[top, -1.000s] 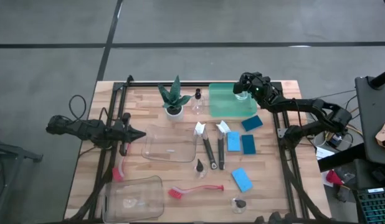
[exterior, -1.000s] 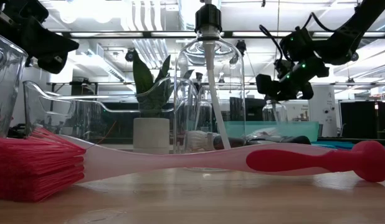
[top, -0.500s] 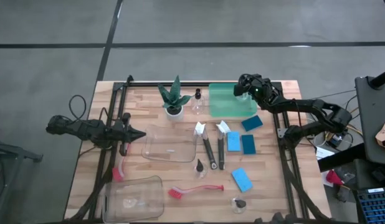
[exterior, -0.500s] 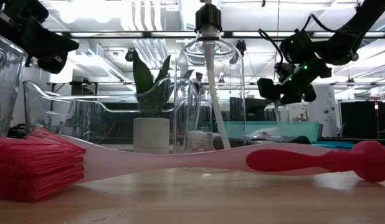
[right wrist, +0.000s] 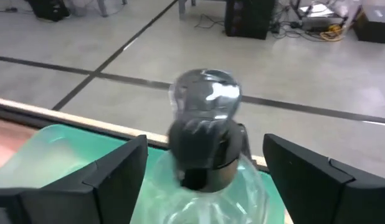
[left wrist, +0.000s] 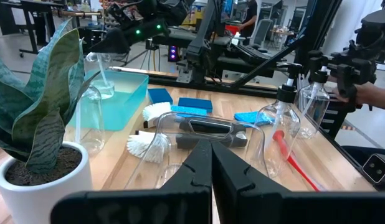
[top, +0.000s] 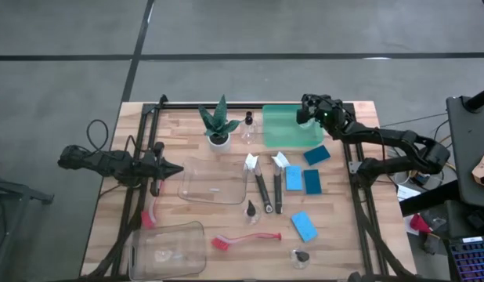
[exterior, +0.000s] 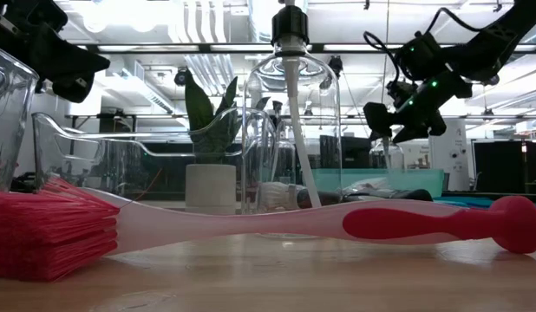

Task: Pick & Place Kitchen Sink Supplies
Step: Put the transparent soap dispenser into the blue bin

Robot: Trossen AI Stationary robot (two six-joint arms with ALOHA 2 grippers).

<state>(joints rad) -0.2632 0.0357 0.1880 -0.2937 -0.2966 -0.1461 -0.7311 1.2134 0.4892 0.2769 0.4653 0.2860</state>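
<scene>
A small clear bottle [right wrist: 205, 155] with a black top stands upright in the green tray [top: 281, 129] at the far right. My right gripper [right wrist: 205, 146] hangs over it, open, one finger on either side of the black top with a gap at each. My left gripper [top: 176, 168] waits shut at the table's left, holding nothing. Blue sponges [top: 294, 177] lie flat right of the middle. Two dark-handled, white-headed brushes [top: 261, 184] lie beside them. A red brush [top: 238, 239] and two more bottles [top: 251, 210] rest near the front, and another bottle [top: 247, 129] stands at the far side.
A green plant in a white pot [top: 218, 125] stands at the far side, left of the tray. One clear bin [top: 214, 180] lies mid-table, and another [top: 167, 249] sits at the near left. A second red brush [top: 152, 211] lies along the left frame rail.
My right gripper has opened and let go of the bottle, then shifted a little sideways above the green tray. The bottle stays standing in the tray.
</scene>
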